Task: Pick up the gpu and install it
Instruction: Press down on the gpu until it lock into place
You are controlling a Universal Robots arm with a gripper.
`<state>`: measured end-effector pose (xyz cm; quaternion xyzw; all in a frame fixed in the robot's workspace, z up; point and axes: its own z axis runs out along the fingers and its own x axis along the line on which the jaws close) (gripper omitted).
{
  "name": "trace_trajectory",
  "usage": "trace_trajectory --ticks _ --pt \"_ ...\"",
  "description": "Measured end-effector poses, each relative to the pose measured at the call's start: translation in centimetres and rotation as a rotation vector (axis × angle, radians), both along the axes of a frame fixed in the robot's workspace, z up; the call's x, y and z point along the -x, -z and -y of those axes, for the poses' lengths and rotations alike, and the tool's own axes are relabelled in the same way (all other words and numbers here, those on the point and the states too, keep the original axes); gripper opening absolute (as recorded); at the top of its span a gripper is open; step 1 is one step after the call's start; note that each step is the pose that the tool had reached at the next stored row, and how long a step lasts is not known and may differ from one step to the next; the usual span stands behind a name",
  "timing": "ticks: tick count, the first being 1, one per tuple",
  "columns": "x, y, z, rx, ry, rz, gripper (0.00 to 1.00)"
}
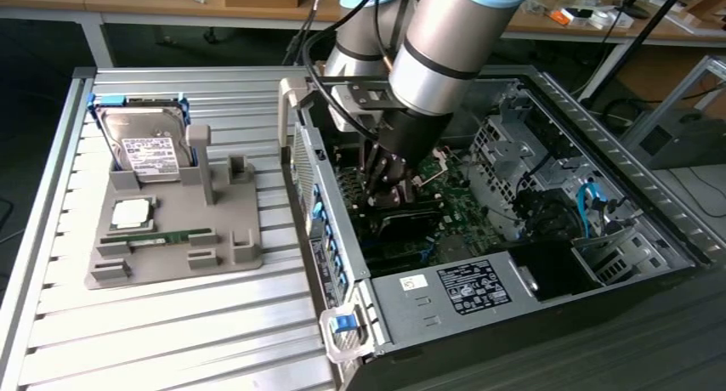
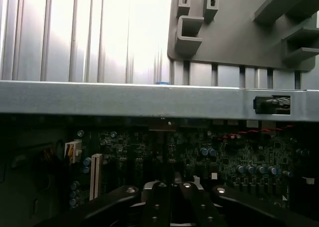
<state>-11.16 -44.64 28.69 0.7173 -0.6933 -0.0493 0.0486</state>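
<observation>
One dark card, apparently the gpu (image 1: 407,222), is seen inside the computer case (image 1: 437,304), so placement seems done; full seating cannot be confirmed. Within the case, the claw (image 2: 175,181) is closed narrow beside the card; no grip can be made out.

Robot arm (image 1: 443,55): cylindrical silver-grey segments, light blue joint caps, dark bands. Black cable (image 1: 314,68), looped alongside. Hand (image 2: 175,179): black, slender linkages, round silvery screws (image 2: 221,190), small pale metallic parts between.
</observation>
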Motion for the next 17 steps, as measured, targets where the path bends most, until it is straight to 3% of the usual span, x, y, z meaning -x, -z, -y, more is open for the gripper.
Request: trace_trajectory --ticks 3,7,10,12,13,14,17 --pt "0.0 -0.07 0.00 -0.0001 0.000 0.0001 0.11" --pt "-0.4 -0.08 0.00 -0.0012 0.000 -0.0044 0.11" --pt "-0.1 -0.07 -0.01 -0.0023 0.000 -0.0036 0.11" --pt "0.4 -0.23 -0.03 -0.0019 0.000 0.0029 0.11" --pt "0.8 -0.47 -0.04 -0.0023 0.000 0.0120 0.11" --pt "1.1 -0.50 -0.04 -0.0023 0.000 0.0158 0.11" --pt "2.1 -0.52 -0.04 -0.0025 0.000 0.0229 0.11"
